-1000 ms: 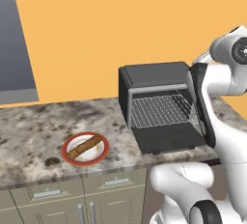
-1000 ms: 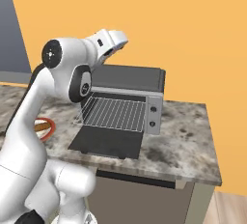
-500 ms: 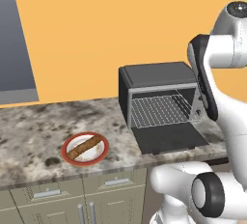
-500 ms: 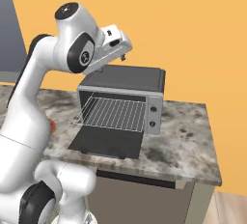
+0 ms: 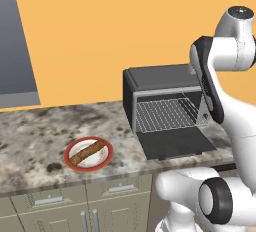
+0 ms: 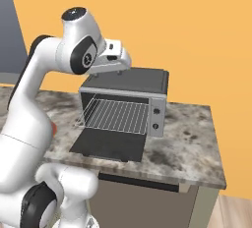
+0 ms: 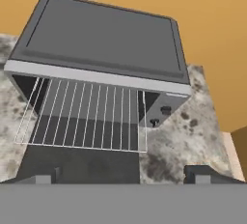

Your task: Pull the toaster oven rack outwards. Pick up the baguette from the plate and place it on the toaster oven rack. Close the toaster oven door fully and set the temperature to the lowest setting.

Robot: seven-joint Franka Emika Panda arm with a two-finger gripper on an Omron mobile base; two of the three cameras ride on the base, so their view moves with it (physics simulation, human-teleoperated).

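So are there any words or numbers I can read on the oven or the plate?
None can be read. The toaster oven has two small knobs on its right strip, with no legible marks around them. The plate shows only a pattern, no letters.

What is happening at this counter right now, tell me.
The gripper hovers open and empty above the toaster oven. The toaster oven door lies folded down flat, and the rack is pulled partway out over it. The baguette is still on the plate, left of the oven.
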